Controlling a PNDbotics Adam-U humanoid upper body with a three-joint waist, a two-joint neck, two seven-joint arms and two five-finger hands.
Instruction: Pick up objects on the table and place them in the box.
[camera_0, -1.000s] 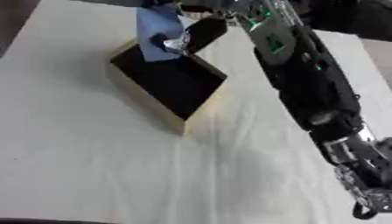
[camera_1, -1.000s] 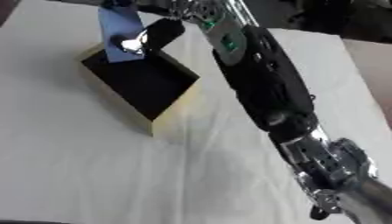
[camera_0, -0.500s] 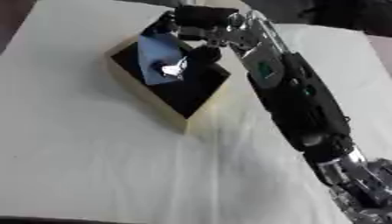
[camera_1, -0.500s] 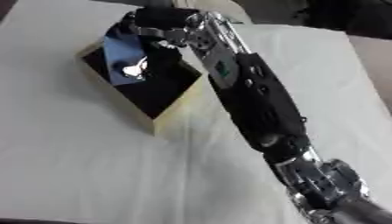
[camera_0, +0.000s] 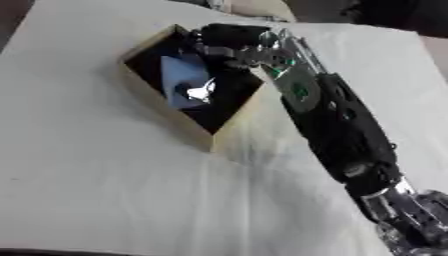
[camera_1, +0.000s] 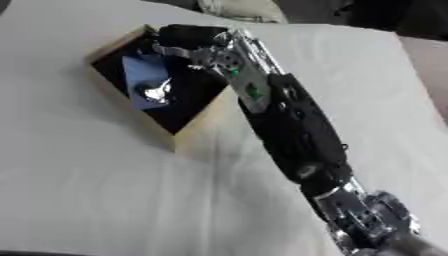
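A tan box (camera_0: 166, 111) with a dark inside stands at the upper left of the white table. A blue packet (camera_0: 179, 80) is down inside the box, held in my right hand. My right arm reaches from the lower right up to the box, and my right hand (camera_0: 229, 39) reaches into the box, right at the packet's upper end. My left hand shows in neither view.
A white cloth (camera_0: 96, 190) covers the table around the box. My right forearm (camera_0: 337, 125) lies across the table right of the box. A pale rounded thing (camera_1: 236, 9) sits at the far edge behind the box.
My right hand has carried the blue packet from above the box's far-left wall down into the box. The whole view has also shifted, so the box now sits slightly higher.
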